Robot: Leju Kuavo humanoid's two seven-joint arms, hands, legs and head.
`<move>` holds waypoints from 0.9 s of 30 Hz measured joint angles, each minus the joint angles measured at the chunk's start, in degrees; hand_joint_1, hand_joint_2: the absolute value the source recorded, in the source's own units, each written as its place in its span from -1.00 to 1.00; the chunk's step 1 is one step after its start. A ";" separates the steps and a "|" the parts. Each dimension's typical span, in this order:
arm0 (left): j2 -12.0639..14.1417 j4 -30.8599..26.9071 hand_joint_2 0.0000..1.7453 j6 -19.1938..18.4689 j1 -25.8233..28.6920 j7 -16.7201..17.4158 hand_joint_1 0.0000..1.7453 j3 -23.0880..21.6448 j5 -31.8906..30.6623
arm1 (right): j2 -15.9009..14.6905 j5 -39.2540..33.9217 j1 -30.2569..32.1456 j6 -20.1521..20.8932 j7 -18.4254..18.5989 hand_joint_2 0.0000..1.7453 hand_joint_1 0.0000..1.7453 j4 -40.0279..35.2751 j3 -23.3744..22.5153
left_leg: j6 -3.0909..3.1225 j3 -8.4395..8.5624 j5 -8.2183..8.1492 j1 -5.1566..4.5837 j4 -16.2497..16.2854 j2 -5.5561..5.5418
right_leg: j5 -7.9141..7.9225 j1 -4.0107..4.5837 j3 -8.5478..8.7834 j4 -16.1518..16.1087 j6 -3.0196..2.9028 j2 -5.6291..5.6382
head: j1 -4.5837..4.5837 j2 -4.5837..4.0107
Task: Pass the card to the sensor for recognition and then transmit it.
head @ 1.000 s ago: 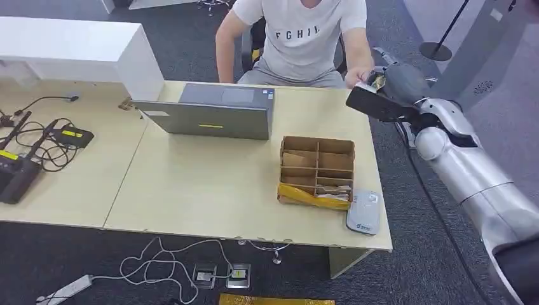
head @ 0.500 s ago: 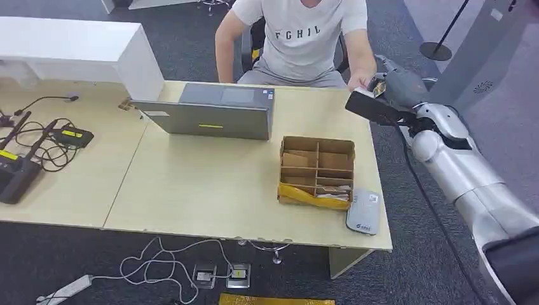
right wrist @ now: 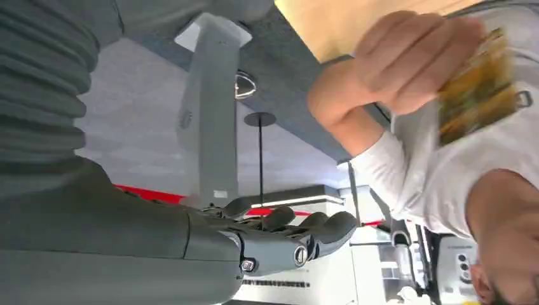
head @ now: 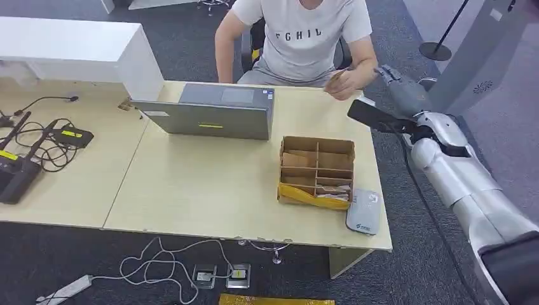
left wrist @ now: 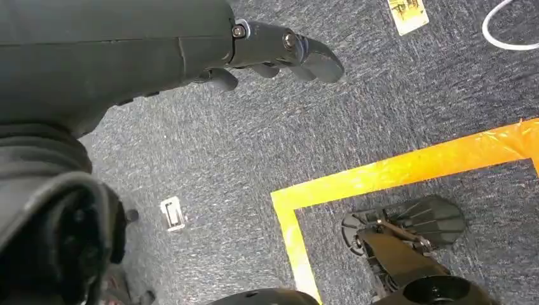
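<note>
Carpet, dark grey [left wrist: 394,89], lies under the hanging left hand [left wrist: 273,54], whose dark fingers are loosely apart and hold nothing; a strip of orange floor tape [left wrist: 407,168] runs across the carpet beside it. Pale wooden tabletop [head: 210,190] carries, at its near right edge, a flat grey sensor pad [head: 363,211] lying just beside a brown cardboard divider box [head: 316,170] with a yellow band along its near wall. Farther back stands a grey laptop [head: 213,113], its lid turned toward the camera. Silver right arm [head: 464,184] reaches past the right end of the tabletop; the right hand [head: 397,95] is extended with its fingers [right wrist: 305,229] spread and nothing between them. At the far edge sits a person in a white T-shirt [head: 302,38]. The person's hand [head: 346,86] holds the yellowish, patterned card [right wrist: 480,89], blurred in the right wrist view, clear of the robot's hand and above the far right corner of the tabletop
</note>
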 joint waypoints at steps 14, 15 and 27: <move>-0.15 0.00 -1.00 0.57 1.98 -0.77 -1.00 0.02 2.07 | -8.32 -1.28 9.86 11.41 8.41 1.00 -1.00 -18.85 -8.18 | 0.02 0.04 -0.03 -0.01 0.01 0.02 | 0.01 -0.01 0.04 -0.09 -0.02 0.01 | 0.00 0.00; -0.15 0.00 -1.00 0.59 2.04 -0.76 -1.00 0.02 2.10 | -9.52 -2.48 11.24 12.58 9.31 1.00 -1.00 -21.45 -9.42 | 0.03 0.07 -0.04 -0.01 0.01 0.01 | 0.01 -0.01 0.05 -0.12 -0.02 -0.01 | -0.02 0.00; -0.07 0.00 -1.00 0.83 2.53 -0.77 -1.00 0.07 3.26 | -23.78 -10.73 25.20 19.30 16.07 1.00 -1.00 -47.69 -19.47 | 0.00 0.06 -0.09 -0.01 0.00 0.07 | 0.02 -0.01 0.06 -0.13 -0.02 0.02 | -0.02 0.00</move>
